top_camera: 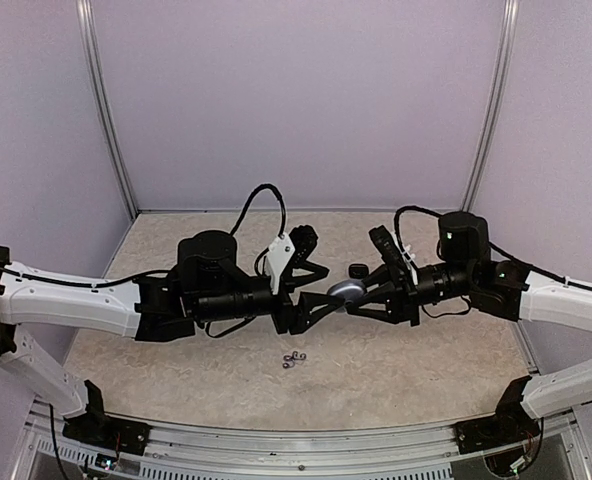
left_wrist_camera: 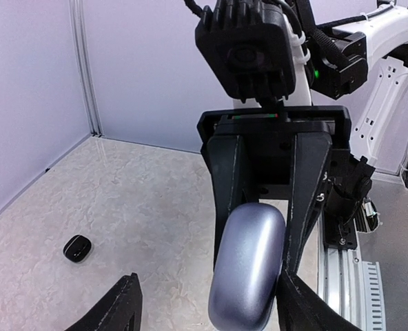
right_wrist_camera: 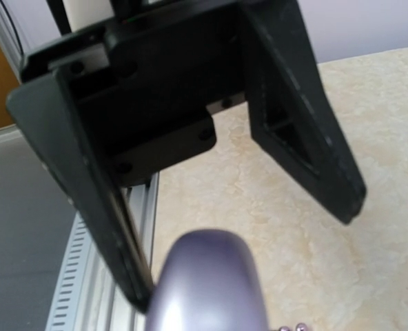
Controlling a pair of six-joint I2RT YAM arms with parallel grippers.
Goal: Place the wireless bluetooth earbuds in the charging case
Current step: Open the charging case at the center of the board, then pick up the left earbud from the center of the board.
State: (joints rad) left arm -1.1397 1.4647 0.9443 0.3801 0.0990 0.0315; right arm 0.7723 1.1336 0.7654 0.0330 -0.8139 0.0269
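The charging case (top_camera: 344,291), a closed lavender-silver pod, hangs in the air above the table's middle. My right gripper (top_camera: 364,292) is shut on it; the left wrist view shows its two black fingers (left_wrist_camera: 226,200) clamping the case (left_wrist_camera: 249,272) at the sides. My left gripper (left_wrist_camera: 209,283) is open around the case's free end, with its right finger against the case and its left finger well apart. In the right wrist view the case (right_wrist_camera: 207,283) fills the bottom, blurred. Two silvery-grey earbuds (top_camera: 294,360) lie on the table below. A glossy black object (left_wrist_camera: 77,247) lies farther back.
The beige stone-pattern tabletop (top_camera: 416,350) is walled by lavender panels on three sides. A metal rail (top_camera: 306,445) runs along the near edge. The left gripper's fingers (right_wrist_camera: 307,124) loom large in the right wrist view.
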